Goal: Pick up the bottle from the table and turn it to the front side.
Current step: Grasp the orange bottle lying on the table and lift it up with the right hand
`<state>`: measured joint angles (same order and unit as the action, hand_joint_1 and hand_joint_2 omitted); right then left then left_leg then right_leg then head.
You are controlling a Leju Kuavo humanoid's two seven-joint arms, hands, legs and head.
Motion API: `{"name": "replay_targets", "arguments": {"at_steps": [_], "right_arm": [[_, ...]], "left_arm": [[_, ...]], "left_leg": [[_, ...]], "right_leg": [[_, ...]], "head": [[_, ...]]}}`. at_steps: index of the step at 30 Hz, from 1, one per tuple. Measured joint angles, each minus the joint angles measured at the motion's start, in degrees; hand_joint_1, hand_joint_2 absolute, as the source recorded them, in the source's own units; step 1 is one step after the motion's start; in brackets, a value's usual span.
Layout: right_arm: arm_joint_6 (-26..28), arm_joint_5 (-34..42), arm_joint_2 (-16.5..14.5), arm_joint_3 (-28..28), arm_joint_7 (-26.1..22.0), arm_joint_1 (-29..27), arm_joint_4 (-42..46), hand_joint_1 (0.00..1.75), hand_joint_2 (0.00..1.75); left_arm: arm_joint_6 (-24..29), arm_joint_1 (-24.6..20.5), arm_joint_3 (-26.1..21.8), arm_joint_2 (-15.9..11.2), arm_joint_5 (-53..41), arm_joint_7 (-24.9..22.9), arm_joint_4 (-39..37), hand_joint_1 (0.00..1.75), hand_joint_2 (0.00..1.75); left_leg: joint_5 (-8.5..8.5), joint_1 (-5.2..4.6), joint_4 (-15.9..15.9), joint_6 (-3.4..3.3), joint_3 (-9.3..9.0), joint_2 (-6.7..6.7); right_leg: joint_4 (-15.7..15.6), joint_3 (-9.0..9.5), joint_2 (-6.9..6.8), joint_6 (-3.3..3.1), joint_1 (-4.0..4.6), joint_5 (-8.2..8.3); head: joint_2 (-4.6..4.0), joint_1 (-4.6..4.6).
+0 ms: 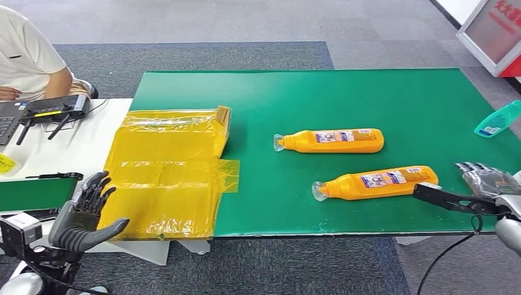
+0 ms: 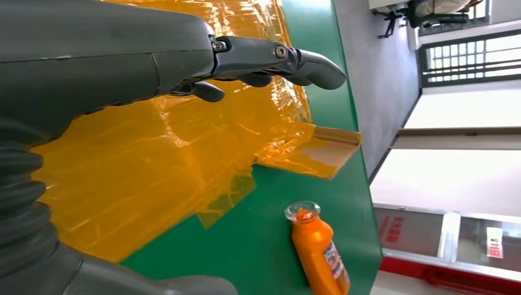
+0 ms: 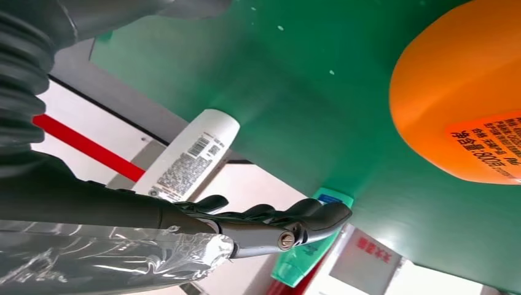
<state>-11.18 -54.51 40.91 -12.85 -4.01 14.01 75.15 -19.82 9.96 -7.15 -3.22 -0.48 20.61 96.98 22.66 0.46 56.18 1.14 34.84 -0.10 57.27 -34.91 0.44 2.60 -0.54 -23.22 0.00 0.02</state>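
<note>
A: Where are the bottles?

B: Two orange ones lie flat on the green desk (image 1: 344, 92), well apart from the left hand. The near bottle (image 1: 375, 182) is just beside the right hand (image 1: 488, 179), caps pointing toward the yellow sheet (image 1: 166, 172). The far bottle (image 1: 332, 141) lies behind it.

A: And the hands?

B: The left hand (image 1: 83, 212) hovers off the desk's near left corner, fingers (image 1: 95, 184) spread wide, holding nothing. The right hand sits at the desk's right end, wrapped in clear film and partly cut off by the frame; its wrist camera shows the fingers (image 3: 276, 218) stretched out and apart, empty.

A: Anything hard to read?

B: A teal bottle (image 1: 497, 120) at the right edge is cut off. The right wrist camera also shows a white bottle (image 3: 190, 157) at the desk edge, label too blurred to read. A person (image 1: 27, 52) at the white desk (image 1: 74, 147) is cropped at the upper left.
</note>
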Motion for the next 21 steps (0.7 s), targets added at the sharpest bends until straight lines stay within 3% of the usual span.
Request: {"name": "replay_targets", "arguments": {"at_steps": [6,21], "right_arm": [[0.7,-0.7,1.5,-3.8,-2.3,1.7,0.2,0.0,1.75],[3.2,-1.4,1.5,-13.9,-5.6,8.5,-0.6,0.0,1.75]], "left_arm": [[-0.3,-0.1,0.0,0.0,0.0,0.1,0.0,0.0,1.75],[-0.2,-1.2,0.7,0.0,0.2,0.1,-0.6,0.0,1.75]], "left_leg": [[-0.01,0.0,0.0,0.01,-0.01,0.01],[-0.06,0.0,0.0,0.01,0.0,0.01]], "right_leg": [[0.0,-0.01,0.01,0.0,0.0,0.0],[0.0,-0.01,0.0,0.02,0.0,0.02]], "head": [[0.0,-0.01],[0.0,0.0]]}}
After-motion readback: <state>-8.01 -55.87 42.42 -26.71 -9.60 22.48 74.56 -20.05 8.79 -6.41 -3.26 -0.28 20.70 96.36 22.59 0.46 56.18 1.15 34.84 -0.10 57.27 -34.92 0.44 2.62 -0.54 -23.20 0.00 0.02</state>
